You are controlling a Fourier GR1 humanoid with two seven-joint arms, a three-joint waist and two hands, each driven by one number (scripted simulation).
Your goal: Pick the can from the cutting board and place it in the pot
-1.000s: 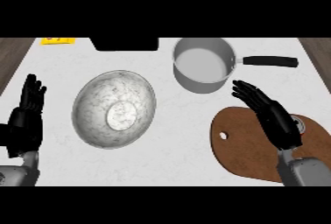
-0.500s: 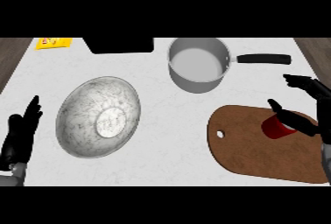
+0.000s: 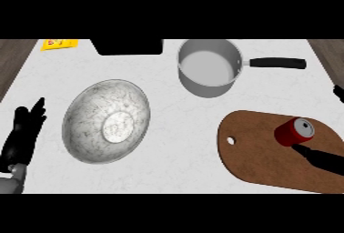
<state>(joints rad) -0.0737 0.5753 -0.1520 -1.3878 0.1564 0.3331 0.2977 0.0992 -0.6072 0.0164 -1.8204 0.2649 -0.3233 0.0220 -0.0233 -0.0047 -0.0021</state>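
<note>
You can count one red can (image 3: 294, 131) on the table (image 3: 174, 109). You can count one brown cutting board (image 3: 262, 159). You can see one grey pot (image 3: 209, 67) with one black handle (image 3: 278, 63). You can see one big silver bowl (image 3: 106, 120). There is one yellow thing (image 3: 59, 43) at the far edge, and one black thing (image 3: 128, 47) next to it. You can see two black hands: the left hand (image 3: 24, 134) and a bit of the right hand (image 3: 324, 157).
</note>
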